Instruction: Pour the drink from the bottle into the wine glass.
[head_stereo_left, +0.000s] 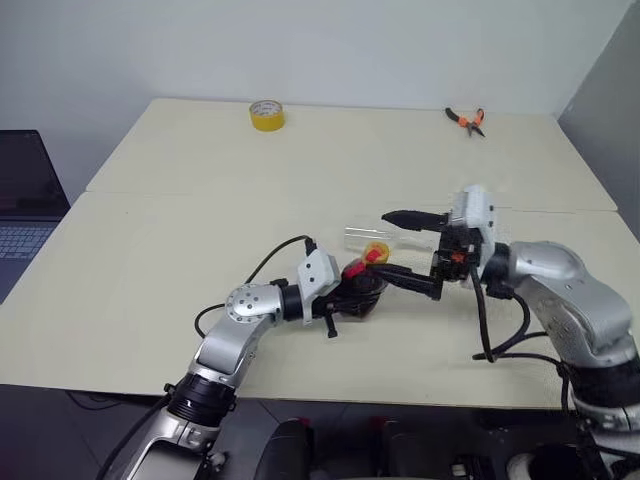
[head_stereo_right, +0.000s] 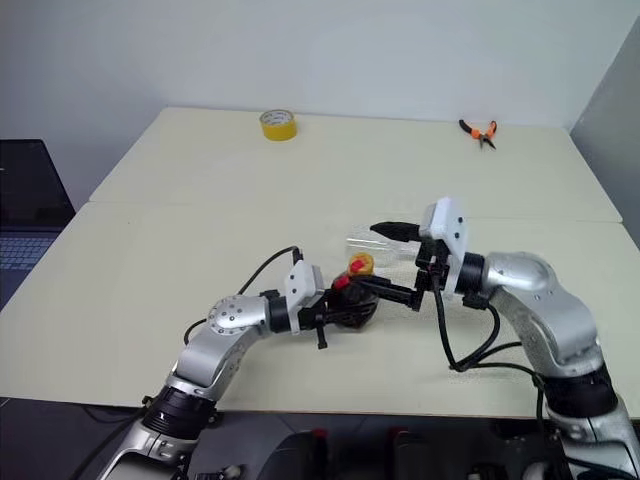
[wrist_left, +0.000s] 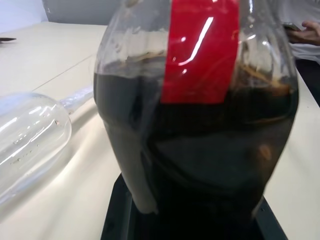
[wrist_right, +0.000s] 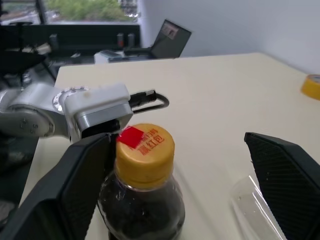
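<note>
bottle (wrist_right: 142, 187) upright mid surface toward the near edge, left gripper (head_stereo_left: 345, 290) fingers clamped on its body, yellow cap (wrist_right: 145, 152) still on; drink (wrist_left: 200, 150) dark, fills most of it. Right gripper (wrist_right: 180, 190) fingers wide apart either side of the cap. wine glass (wrist_left: 30, 135) lies on its side just beside the bottle: likely to roll or get knocked, must be stood up before pouring. Thin smooth plastic may squash, slick clear glass, matte cream surface (head_stereo_left: 150, 250)

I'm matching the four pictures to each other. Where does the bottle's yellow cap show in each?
Left eye: yellow cap at centre, between the grippers.
Right eye: centre, slightly right.
Left wrist: not in it.
Right wrist: low, left of centre.
Shared landmark: the lying wine glass beside the bottle.
</note>
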